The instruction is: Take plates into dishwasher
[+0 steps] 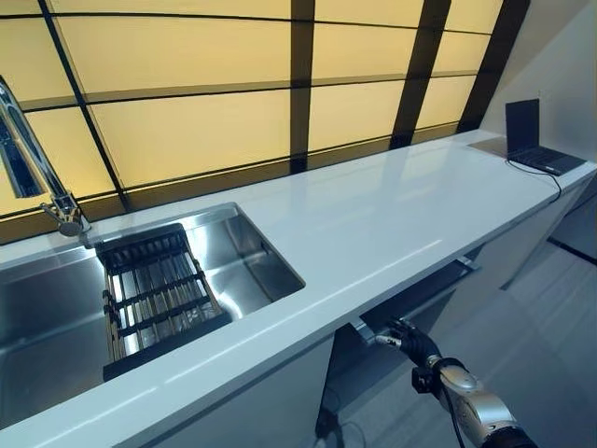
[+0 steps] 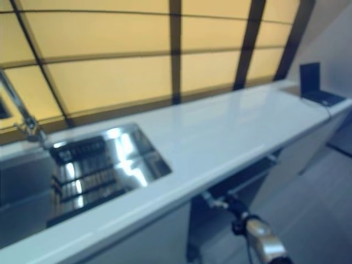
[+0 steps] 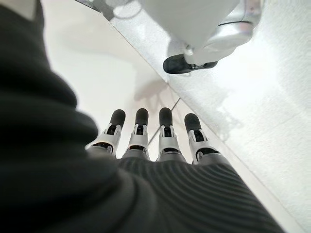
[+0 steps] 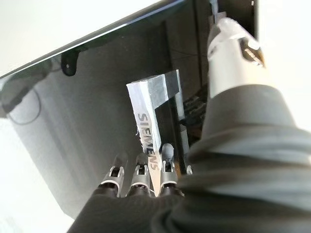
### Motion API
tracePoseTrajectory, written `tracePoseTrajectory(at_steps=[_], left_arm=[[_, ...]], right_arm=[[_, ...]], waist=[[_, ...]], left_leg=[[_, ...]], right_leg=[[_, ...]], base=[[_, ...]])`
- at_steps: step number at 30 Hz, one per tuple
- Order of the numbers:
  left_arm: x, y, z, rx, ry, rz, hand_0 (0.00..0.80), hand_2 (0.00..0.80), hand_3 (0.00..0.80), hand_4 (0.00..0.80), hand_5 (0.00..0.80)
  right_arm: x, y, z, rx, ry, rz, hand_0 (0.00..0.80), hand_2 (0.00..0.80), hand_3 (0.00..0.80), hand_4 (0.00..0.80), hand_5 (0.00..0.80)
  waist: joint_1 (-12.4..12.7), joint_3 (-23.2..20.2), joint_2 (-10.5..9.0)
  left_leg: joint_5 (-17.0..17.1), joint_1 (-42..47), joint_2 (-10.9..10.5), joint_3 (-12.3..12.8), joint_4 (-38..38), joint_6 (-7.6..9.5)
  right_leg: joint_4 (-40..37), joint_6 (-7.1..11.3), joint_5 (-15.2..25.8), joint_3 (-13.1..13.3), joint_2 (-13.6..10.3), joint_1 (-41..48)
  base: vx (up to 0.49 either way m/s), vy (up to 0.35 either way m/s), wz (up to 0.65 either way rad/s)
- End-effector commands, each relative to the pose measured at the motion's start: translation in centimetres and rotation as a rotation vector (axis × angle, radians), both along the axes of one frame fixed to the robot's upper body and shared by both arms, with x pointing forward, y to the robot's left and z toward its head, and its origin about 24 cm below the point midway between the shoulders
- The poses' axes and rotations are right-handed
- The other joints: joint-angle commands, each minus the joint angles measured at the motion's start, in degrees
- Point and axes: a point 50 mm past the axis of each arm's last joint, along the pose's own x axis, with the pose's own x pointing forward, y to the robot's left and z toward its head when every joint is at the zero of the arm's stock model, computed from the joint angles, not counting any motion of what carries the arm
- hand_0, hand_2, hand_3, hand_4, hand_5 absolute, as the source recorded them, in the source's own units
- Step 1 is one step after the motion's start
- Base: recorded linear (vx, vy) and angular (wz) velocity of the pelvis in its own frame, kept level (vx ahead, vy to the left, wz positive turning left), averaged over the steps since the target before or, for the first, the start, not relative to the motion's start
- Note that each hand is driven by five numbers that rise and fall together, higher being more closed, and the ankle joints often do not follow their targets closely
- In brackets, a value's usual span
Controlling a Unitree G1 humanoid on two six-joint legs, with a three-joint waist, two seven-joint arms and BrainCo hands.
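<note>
No plate shows in any view. The dishwasher (image 1: 410,303) sits under the white counter (image 1: 392,215), its dark door a little ajar at the top. My right hand (image 1: 403,336) is at the left end of the silver door handle (image 1: 366,330). In the right wrist view my right hand's fingers (image 4: 141,175) are straight at the handle's end (image 4: 151,109) against the dark door front, thumb (image 4: 232,53) apart. My left hand (image 3: 155,145) shows only in the left wrist view, fingers straight, holding nothing.
A steel sink (image 1: 233,261) with a black dish rack (image 1: 159,294) is set in the counter at left, under a tap (image 1: 37,163). A laptop (image 1: 539,140) stands at the counter's far right end. Tiled floor (image 1: 550,317) lies right of the dishwasher.
</note>
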Motion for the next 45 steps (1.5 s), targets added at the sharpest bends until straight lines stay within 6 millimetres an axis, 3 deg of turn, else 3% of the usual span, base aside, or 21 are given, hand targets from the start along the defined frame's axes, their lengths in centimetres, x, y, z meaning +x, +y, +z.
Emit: tracePoseTrajectory(at_steps=[1,6,9,13,19,20,21,23,24,26,27,29,30,33,35,36,37,40,42,43,45], left_arm=[[2.2,1.8,1.3,0.061,-0.069,-0.032,0.000,0.000,0.000,0.000,0.000],[2.0,2.3,1.4,0.059,-0.078,0.013,0.000,0.000,0.000,0.000,0.000],[0.9,2.7,1.2,0.065,-0.062,0.060,0.000,0.000,0.000,0.000,0.000],[0.1,3.3,1.1,0.073,-0.046,0.088,0.000,0.000,0.000,0.000,0.000],[0.5,4.7,1.7,0.106,-0.068,0.153,0.000,0.000,0.000,0.000,0.000],[0.5,4.7,1.7,0.106,-0.068,0.153,0.000,0.000,0.000,0.000,0.000],[1.0,4.7,1.9,0.115,-0.083,0.142,0.000,0.000,0.000,0.000,0.000],[1.3,4.7,2.1,0.120,-0.092,0.134,0.000,0.000,0.000,0.000,0.000],[2.1,4.8,2.4,0.129,-0.110,0.130,0.000,0.000,0.000,0.000,0.000],[3.1,5.1,2.9,0.135,-0.135,0.134,0.000,0.000,0.000,0.000,0.000],[3.8,5.2,3.2,0.137,-0.156,0.138,0.000,0.000,0.000,0.000,0.000],[4.5,5.0,3.4,0.129,-0.176,0.150,0.000,0.000,0.000,0.000,0.000],[4.8,4.6,3.4,0.114,-0.190,0.165,0.000,0.000,0.000,0.000,0.000],[4.2,3.7,2.8,0.077,-0.191,0.184,0.000,0.000,0.000,0.000,0.000],[3.2,3.1,2.2,0.058,-0.171,0.192,0.000,0.000,0.000,0.000,0.000],[3.0,3.0,2.0,0.054,-0.162,0.192,0.000,0.000,0.000,0.000,0.000],[2.6,2.8,1.8,0.048,-0.147,0.186,0.000,0.000,0.000,0.000,0.000],[1.9,2.3,1.4,0.042,-0.130,0.183,0.000,0.000,0.000,0.000,0.000],[1.3,2.4,1.3,0.037,-0.123,0.199,0.000,0.000,0.000,0.000,0.000],[1.0,2.7,1.3,0.038,-0.110,0.199,0.000,0.000,0.000,0.000,0.000],[0.0,3.2,1.0,0.053,-0.073,0.200,0.000,0.000,0.000,0.000,0.000]], right_arm=[[3.5,6.1,8.1,0.116,-0.388,0.227,0.000,0.000,0.000,0.000,0.000],[3.0,4.0,8.2,-0.096,-0.438,0.187,0.000,0.000,0.000,0.000,0.000],[1.9,0.8,9.1,-0.429,-0.511,0.136,0.000,0.000,0.000,0.000,0.000],[0.9,-0.7,9.4,-0.521,-0.519,0.127,0.000,0.000,0.000,0.000,0.000],[-1.1,-3.1,8.0,-0.558,-0.451,0.084,0.000,0.000,0.000,0.000,0.000],[-1.1,-3.1,8.0,-0.558,-0.451,0.084,0.000,0.000,0.000,0.000,0.000],[-1.5,-3.7,7.3,-0.594,-0.430,0.044,0.000,0.000,0.000,0.000,0.000],[-1.6,-4.1,7.0,-0.621,-0.418,0.027,0.000,0.000,0.000,0.000,0.000],[-1.7,-4.6,6.7,-0.647,-0.396,0.002,0.000,0.000,0.000,0.000,0.000],[-1.4,-5.0,6.4,-0.637,-0.377,-0.014,0.000,0.000,0.000,0.000,0.000],[-1.0,-5.1,6.3,-0.637,-0.360,-0.013,0.000,0.000,0.000,0.000,0.000],[-0.3,-5.1,6.6,-0.629,-0.351,-0.007,0.000,0.000,0.000,0.000,0.000],[0.1,-4.8,6.6,-0.622,-0.331,0.009,0.000,0.000,0.000,0.000,0.000],[0.1,-4.5,5.5,-0.636,-0.276,0.049,0.000,0.000,0.000,0.000,0.000],[-0.7,-5.4,3.7,-0.663,-0.191,0.053,0.000,0.000,0.000,0.000,0.000],[-1.0,-5.7,3.0,-0.665,-0.160,0.045,0.000,0.000,0.000,0.000,0.000],[-1.7,-6.4,1.8,-0.661,-0.107,0.021,0.000,0.000,0.000,0.000,0.000],[-3.4,-7.3,-0.5,-0.667,-0.012,-0.009,0.000,0.000,0.000,0.000,0.000],[-4.9,-8.2,-2.4,-0.676,0.087,-0.036,0.000,0.000,0.000,0.000,0.000],[-6.2,-9.0,-3.9,-0.692,0.152,-0.065,0.000,0.000,0.000,0.000,0.000],[-8.2,-10.1,-5.9,-0.683,0.252,-0.128,0.000,0.000,0.000,0.000,0.000]], waist=[[4.53,0.59,-3.26],[4.11,-0.14,-3.77],[3.14,-1.17,-4.24],[2.15,-1.66,-4.48],[-0.63,-2.62,-4.82],[-0.63,-2.62,-4.82],[-1.18,-3.00,-5.09],[-1.41,-3.11,-5.25],[-1.53,-3.21,-5.74],[-1.57,-3.07,-6.41],[-1.01,-2.90,-6.46],[-0.45,-2.51,-6.00],[-0.29,-2.16,-5.03],[-0.78,-1.05,-2.68],[-1.62,-0.05,-1.16],[-1.97,0.25,-0.86],[-2.56,0.65,-0.57],[-2.95,0.98,-0.36],[-2.74,0.56,-1.10],[-2.93,0.14,-1.76],[-3.46,-0.87,-2.73]], left_leg=[[-1.18,-0.18,-6.32,0.92,-0.72,6.73],[-2.54,0.00,-7.43,1.09,0.54,8.07],[-3.45,0.77,-8.53,1.46,0.21,9.52],[-3.80,1.71,-8.84,1.55,-0.48,10.03],[-4.55,1.79,-9.05,-1.20,-0.23,11.13],[-4.55,1.79,-9.05,-1.20,-0.23,11.13],[-4.27,1.02,-9.42,-3.11,0.22,11.42],[-3.94,0.47,-9.53,-4.24,0.29,11.48],[-3.15,-1.16,-9.68,-5.74,0.63,11.31],[-2.24,-3.71,-9.78,-6.50,1.48,10.62],[-0.72,-6.34,-8.92,-6.32,2.11,9.20],[0.86,-8.52,-7.71,-6.21,2.53,7.45],[2.76,-9.56,-6.45,-6.61,2.07,5.67],[5.43,-9.53,-4.31,-6.76,-0.48,3.31],[5.84,-9.69,-3.14,-4.42,-3.02,1.83],[5.78,-9.73,-2.76,-2.99,-3.05,1.59],[6.23,-9.53,-2.09,0.41,-2.04,1.29],[6.22,-9.34,-1.98,3.80,3.13,1.05],[2.28,-8.37,-4.07,2.54,8.93,2.33],[-1.58,-6.72,-5.94,1.64,13.09,3.45],[-4.88,-4.19,-7.63,0.39,18.29,4.26]], right_leg=[[9.25,3.46,-2.73,5.38,-6.28,5.99],[12.25,4.28,0.63,7.08,-8.15,5.76],[16.72,5.43,5.17,9.37,-9.68,4.69],[18.58,5.78,7.43,11.24,-9.83,3.37],[20.55,4.90,6.72,19.82,-6.06,2.26],[20.55,4.90,6.72,19.82,-6.06,2.26],[21.31,4.62,6.37,23.04,-4.12,2.59],[21.28,4.31,5.83,24.85,-2.93,2.71],[19.35,3.76,3.50,27.05,-1.11,3.81],[16.13,3.29,0.31,28.39,0.49,4.97],[13.65,2.55,-4.14,27.64,1.74,6.69],[11.35,1.12,-8.15,27.12,2.76,7.88],[9.59,-0.41,-11.66,27.47,4.24,8.30],[9.39,-2.67,-13.34,27.31,6.42,8.22],[7.71,-3.58,-12.44,26.65,7.74,9.15],[7.38,-3.68,-12.11,26.11,7.91,9.25],[6.33,-3.72,-11.28,24.87,7.98,9.50],[3.62,-3.87,-9.63,21.59,7.19,9.94],[1.37,-3.86,-7.70,19.67,5.51,9.17],[-0.17,-3.53,-5.98,18.95,4.25,8.32],[-1.71,-2.88,-3.84,19.05,3.04,6.71]], base=[[0.039,0.111,0.04],[0.054,0.146,0.07],[0.067,0.196,0.11],[0.022,0.097,0.18],[-0.092,-0.036,0.17],[-0.202,-0.177,0.66],[-0.203,-0.183,0.52],[-0.245,-0.218,0.63],[-0.334,-0.277,0.53],[-0.467,-0.365,0.42],[-0.472,-0.344,0.27],[-0.525,-0.343,-0.08],[-0.561,-0.342,-0.16],[-0.413,-0.258,0.06],[-0.290,-0.211,0.10],[-0.284,-0.175,0.31],[-0.206,-0.109,0.30],[-0.261,-0.113,0.55],[-0.406,-0.081,0.31],[-0.458,-0.034,0.21],[-0.355,0.012,0.17]])
